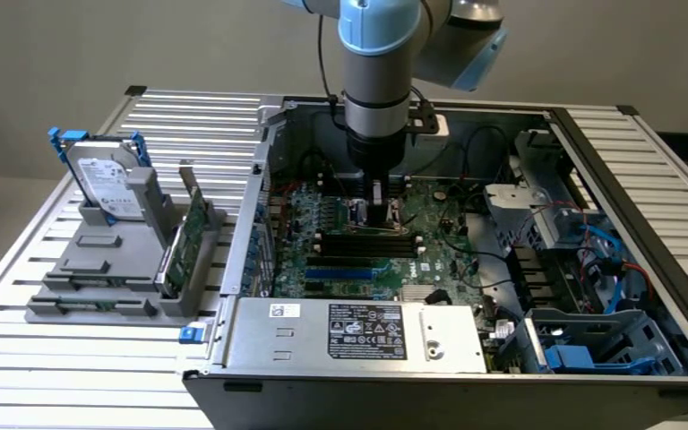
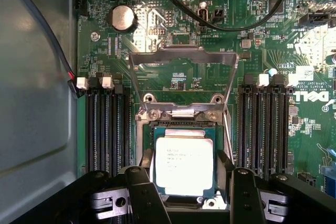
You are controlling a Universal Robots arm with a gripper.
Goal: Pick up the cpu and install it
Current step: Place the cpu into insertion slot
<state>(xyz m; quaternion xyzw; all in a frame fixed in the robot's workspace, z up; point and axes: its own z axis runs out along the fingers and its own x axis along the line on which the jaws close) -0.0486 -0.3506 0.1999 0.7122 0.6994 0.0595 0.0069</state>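
The cpu [image 2: 184, 163], a small square chip with a silvery top, lies flat in the motherboard socket [image 2: 148, 129], whose metal load plate [image 2: 182, 56] is swung up and open. My gripper [image 2: 192, 178] hangs just over the socket, and its black fingers [image 2: 142, 184] straddle the chip, one on each side. The gripper is closed on the chip: one finger is at the chip's edge and the other finger is at the opposite edge. In the exterior view the gripper [image 1: 375, 213] reaches down into the open computer case [image 1: 356, 345], onto the middle of the motherboard [image 1: 440, 260].
RAM slots [image 2: 107, 129] run along both sides of the socket, and black cables [image 2: 220, 22] cross the board beyond it. Outside the case, at the exterior view's left, a grey stand [image 1: 105, 269] holds a hard drive [image 1: 107, 184] with a blue bracket and an upright green card [image 1: 191, 235].
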